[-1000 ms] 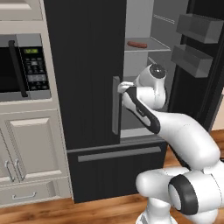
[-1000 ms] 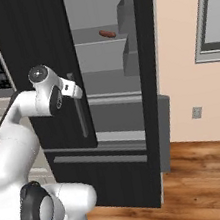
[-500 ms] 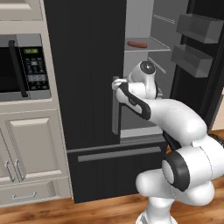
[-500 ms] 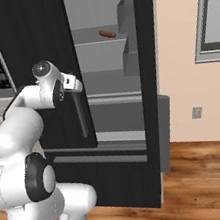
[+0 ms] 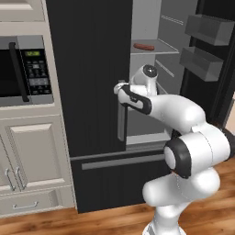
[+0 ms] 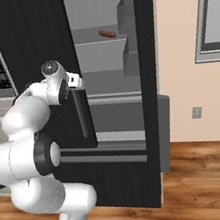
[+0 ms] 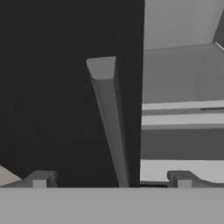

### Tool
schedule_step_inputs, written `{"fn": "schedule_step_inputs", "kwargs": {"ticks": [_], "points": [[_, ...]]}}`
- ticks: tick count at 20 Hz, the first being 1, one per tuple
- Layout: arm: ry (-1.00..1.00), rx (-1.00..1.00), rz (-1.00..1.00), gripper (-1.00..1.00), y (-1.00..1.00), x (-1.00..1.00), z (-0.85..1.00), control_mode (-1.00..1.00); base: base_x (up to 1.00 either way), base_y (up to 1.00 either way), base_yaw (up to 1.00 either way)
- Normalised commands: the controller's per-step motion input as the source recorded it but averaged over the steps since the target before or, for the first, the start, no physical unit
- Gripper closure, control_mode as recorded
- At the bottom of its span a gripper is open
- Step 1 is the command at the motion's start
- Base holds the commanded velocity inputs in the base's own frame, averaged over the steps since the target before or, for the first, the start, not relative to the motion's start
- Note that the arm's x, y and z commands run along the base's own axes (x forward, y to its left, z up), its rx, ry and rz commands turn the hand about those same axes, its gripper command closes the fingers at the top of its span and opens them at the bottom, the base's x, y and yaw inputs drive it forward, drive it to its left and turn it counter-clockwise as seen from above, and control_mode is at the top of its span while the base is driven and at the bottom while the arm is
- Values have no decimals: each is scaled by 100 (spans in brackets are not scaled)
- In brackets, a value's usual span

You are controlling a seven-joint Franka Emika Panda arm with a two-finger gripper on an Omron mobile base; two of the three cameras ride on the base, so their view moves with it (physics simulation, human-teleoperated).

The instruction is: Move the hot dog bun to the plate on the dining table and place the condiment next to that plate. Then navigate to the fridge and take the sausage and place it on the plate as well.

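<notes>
Hand view is showing us the pincer (image 7: 111,179) with its two light grey fingertips (image 7: 40,179) standing wide apart and gripping nothing, the long grey handle (image 7: 110,127) of the closed left door rising between them. We are looking at the fridge (image 5: 92,69) from the left base view with its right door (image 5: 215,55) swung open, and the sausage (image 5: 143,46) is lying on an upper shelf (image 5: 153,51) inside, well above the hand. We are seeing the white arm (image 5: 170,110) reaching up so that the hand is sitting at the top end of the handle, beside the pale interior. From the right base view the sausage (image 6: 107,33) is resting on that same shelf, apart from the door bins (image 6: 128,33). A microwave (image 5: 23,71) is sitting in the cabinets left of the fridge, above a wooden floor (image 6: 204,177).
</notes>
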Motion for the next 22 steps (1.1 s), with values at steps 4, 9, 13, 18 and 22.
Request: {"fn": "schedule_step_inputs", "kwargs": {"ticks": [4,9,13,18,22], "points": [[0,0,4,-100,1,48,-31,-100,0,0,0],[0,0,2,-100,0,49,-33,-100,0,0,0],[0,0,0,-100,0,53,-33,-100,0,0,0],[0,0,0,-100,0,53,-30,-100,0,0,0],[0,0,2,-100,3,50,-24,-100,0,0,0]]}}
